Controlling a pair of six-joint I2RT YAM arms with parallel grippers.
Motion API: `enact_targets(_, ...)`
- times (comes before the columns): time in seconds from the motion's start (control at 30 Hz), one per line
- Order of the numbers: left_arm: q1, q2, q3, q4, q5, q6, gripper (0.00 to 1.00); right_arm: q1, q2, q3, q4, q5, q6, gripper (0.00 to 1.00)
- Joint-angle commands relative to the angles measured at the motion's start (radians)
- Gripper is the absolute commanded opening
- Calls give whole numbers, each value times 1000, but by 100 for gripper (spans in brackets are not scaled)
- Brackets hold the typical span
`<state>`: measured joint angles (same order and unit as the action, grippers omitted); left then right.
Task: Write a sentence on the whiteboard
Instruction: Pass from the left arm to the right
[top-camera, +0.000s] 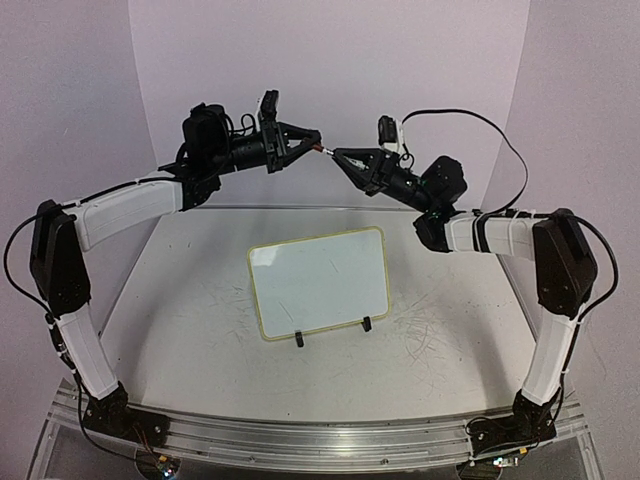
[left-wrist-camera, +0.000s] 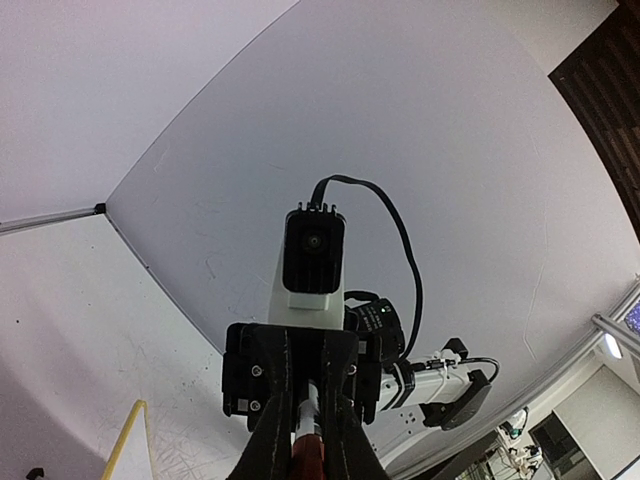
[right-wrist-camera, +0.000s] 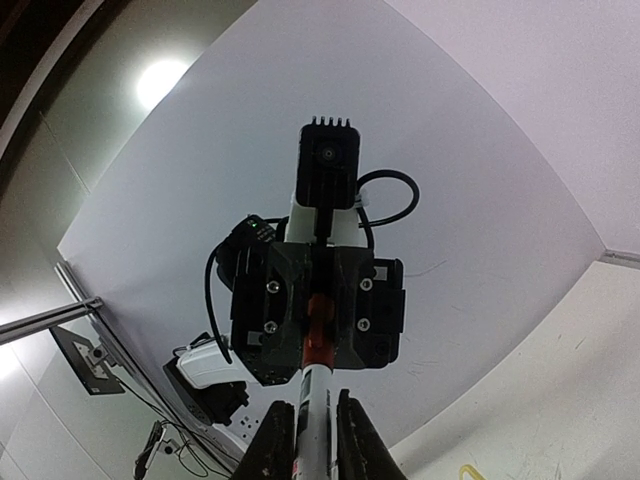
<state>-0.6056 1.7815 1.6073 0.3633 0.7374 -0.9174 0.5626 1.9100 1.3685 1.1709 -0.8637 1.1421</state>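
The whiteboard (top-camera: 320, 278) stands tilted on black clip feet in the middle of the table. Its face is blank and no sentence shows on it. Both grippers are raised above the table's far edge, tip to tip, with a marker (top-camera: 326, 150) between them. My left gripper (top-camera: 314, 139) is shut on the marker's red cap (left-wrist-camera: 309, 455). My right gripper (top-camera: 340, 156) is shut on the white barrel (right-wrist-camera: 313, 420). In the right wrist view the red cap (right-wrist-camera: 319, 318) sits between the left gripper's fingers. I cannot tell whether cap and barrel have parted.
The scuffed white tabletop carries faint grey scribble marks (top-camera: 432, 330) to the right of the board. White backdrop walls close the far side and both sides. An aluminium rail (top-camera: 300, 437) runs along the near edge between the arm bases.
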Motion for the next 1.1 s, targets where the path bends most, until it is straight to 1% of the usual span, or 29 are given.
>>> enact_targets(0.0,-9,10,10,50,25,-9,0,10,16,42,50,-14,4,18)
enact_targets(0.17,-10,12,9,51,26,-11,0,13,23,51,50,-22,3,19)
enact_targets(0.23,-10,12,9,51,28,-12,0,13,21,51,50,-21,1,17)
enact_targets(0.37,-10,10,4,51,30,-16,0,16,22,57,51,-21,2,3)
enact_targets(0.43,-10,9,3,51,35,-18,0,16,17,51,53,-18,1,0)
enact_targets(0.47,-10,6,0,51,36,-16,1,16,12,45,55,-14,-1,0)
enact_targets(0.5,-9,1,-6,51,34,-15,6,16,5,37,56,-9,-5,0)
enact_targets(0.6,-8,-17,-28,51,26,-6,30,16,-12,14,58,7,-19,0)
enact_targets(0.67,-9,-28,-45,51,21,-1,38,16,-19,3,58,13,-25,0)
enact_targets(0.73,-9,-36,-56,51,19,3,41,16,-23,-4,59,18,-28,0)
enact_targets(0.8,-9,-42,-63,51,18,6,42,16,-24,-6,60,18,-28,0)
enact_targets(0.97,-6,-71,-84,51,-10,27,37,16,-21,-10,64,17,-28,0)
enact_targets(1.07,-3,-98,-96,51,-34,47,44,16,-22,-18,69,19,-27,0)
